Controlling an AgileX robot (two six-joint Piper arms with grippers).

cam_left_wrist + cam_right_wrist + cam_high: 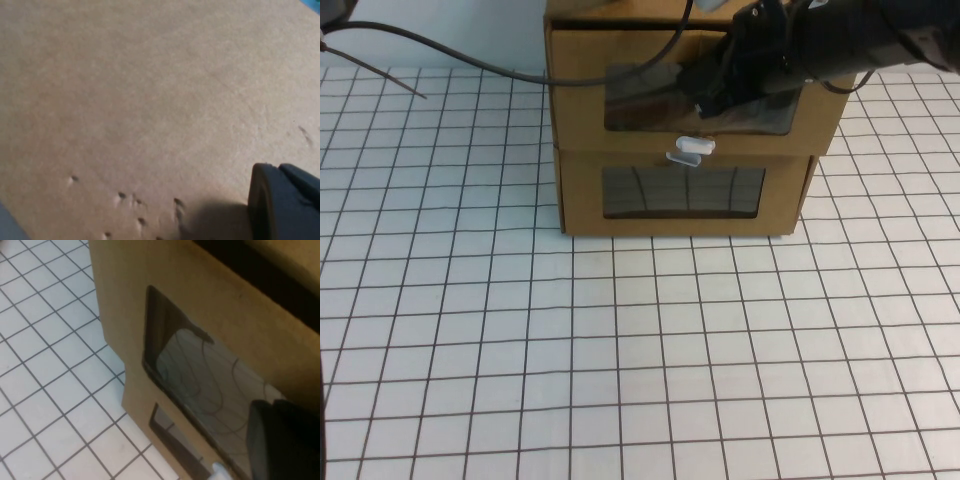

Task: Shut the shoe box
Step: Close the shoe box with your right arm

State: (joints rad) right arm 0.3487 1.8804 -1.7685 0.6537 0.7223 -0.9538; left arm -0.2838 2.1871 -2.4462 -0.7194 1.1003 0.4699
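Note:
The shoe box (580, 100) is the upper brown cardboard drawer, with a wide clear window (640, 100) and a small white pull tab (690, 150) on the front's bottom edge. Its front stands out a little beyond the drawer below. My right gripper (715, 95) is against the right part of that window. In the right wrist view one dark finger (280, 445) lies close over the window (200, 375), near the tab (219, 471). My left gripper is out of the high view. Its wrist view shows one dark finger (285, 205) close against plain cardboard (150, 100).
A similar cardboard drawer (580, 190) with a smaller window sits under the shoe box. Both stand on a white table with a black grid (620, 350). A dark cable (470, 60) runs across the back left towards the box's top.

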